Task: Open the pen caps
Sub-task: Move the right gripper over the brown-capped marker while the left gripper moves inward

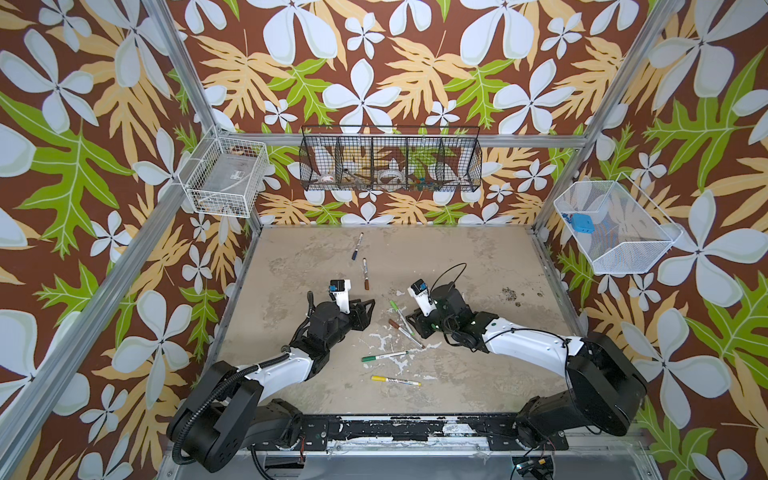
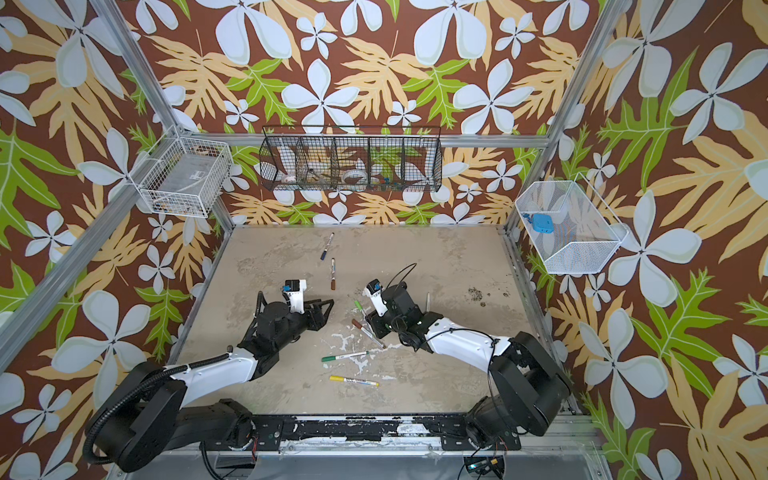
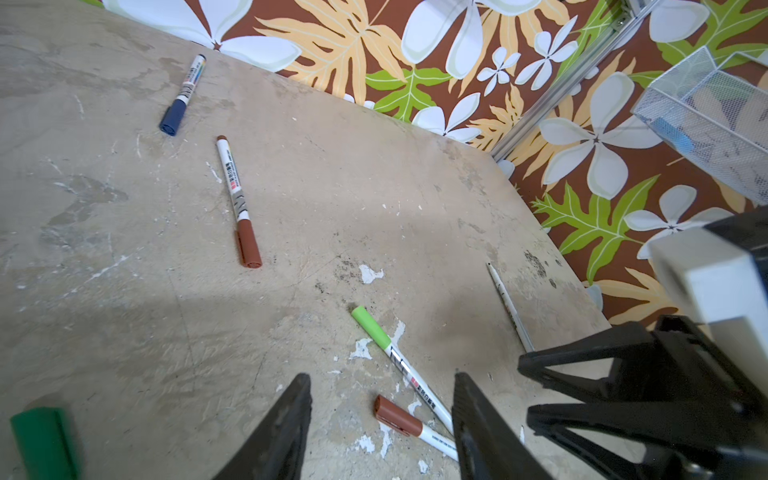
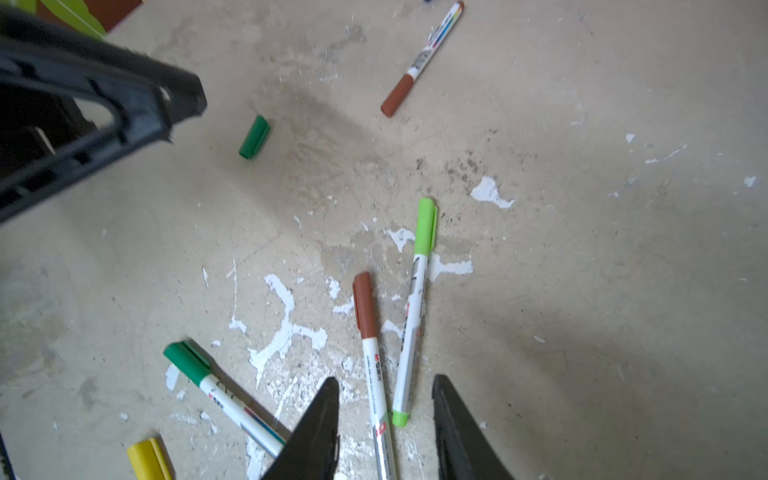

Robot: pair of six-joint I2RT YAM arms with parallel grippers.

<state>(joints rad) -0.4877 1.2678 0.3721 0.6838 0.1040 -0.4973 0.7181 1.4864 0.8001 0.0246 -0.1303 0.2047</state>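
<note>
Crowding is the main hazard: the right pincer (image 4: pixel 385 380), jaws apart and gripping nothing, hangs over the middle of the surface (image 1: pixel 478 374), where the brown pen (image 4: pixel 376 374) and light-green pen (image 4: pixel 409 332) lie side by side, their barrels almost touching between its fingers. Closing there would likely catch both barrels, or pinch one and flick the other away. The brown cap (image 4: pixel 365 305) and light-green cap (image 4: pixel 425 226) are on, at the ends nearer the left pincer (image 3: pixel 382 375), which is also apart and empty. A loose cap (image 4: pixel 254 137) lies on the surface near it and could be swept or rolled aside by a careless reach. The green cap (image 4: pixel 187 359) and yellow cap (image 4: pixel 147 459) sit on pens nearer the front edge, the blue cap (image 3: pixel 172 118) and far brown cap (image 3: pixel 248 245) on pens toward the far edge.
</note>
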